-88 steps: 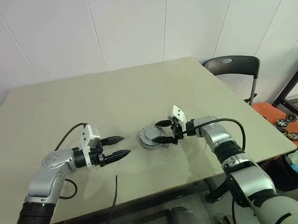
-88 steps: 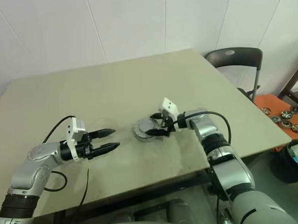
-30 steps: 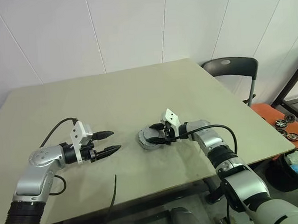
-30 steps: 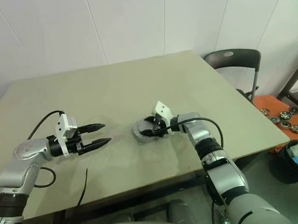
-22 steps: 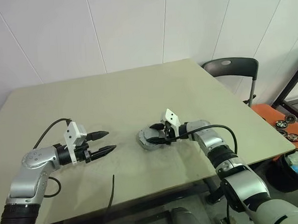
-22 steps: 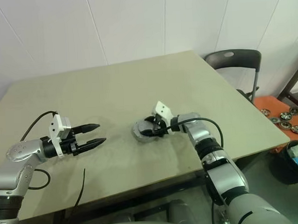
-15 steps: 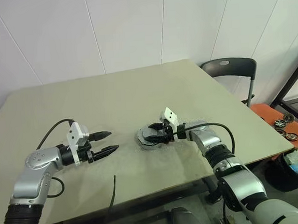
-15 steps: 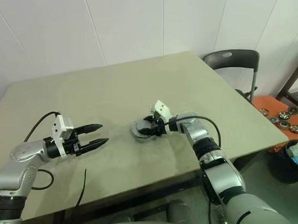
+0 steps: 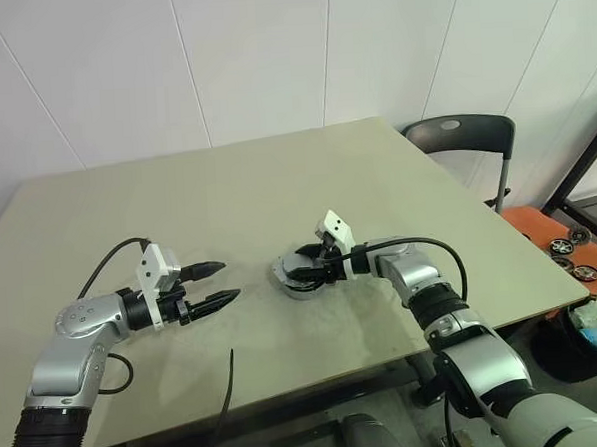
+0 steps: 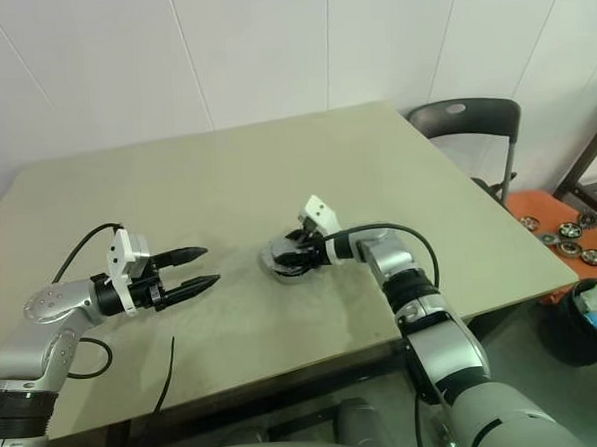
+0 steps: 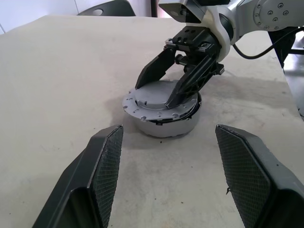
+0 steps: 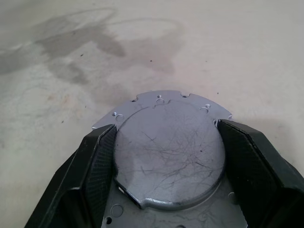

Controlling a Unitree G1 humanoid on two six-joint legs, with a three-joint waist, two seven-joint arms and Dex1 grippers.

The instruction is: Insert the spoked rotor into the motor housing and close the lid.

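The motor housing stands near the middle of the table, a short round silver-grey cup. The lid lies a little tilted on top of it: a flanged silver plate with small rim holes and a raised, scratched round centre. My right gripper reaches in from the right, and its fingers press on either side of that raised centre. My left gripper hovers open and empty to the left of the housing, pointing at it. The spoked rotor is hidden.
The table has bare room all round the housing. A loose black cable hangs over its front edge near my left arm. Off the table at the right are a black chair and an orange tray holding small wheels.
My right wrist has rolled a little while its fingers stayed at the lid. The housing has kept its place, and the left gripper remains open where it was.
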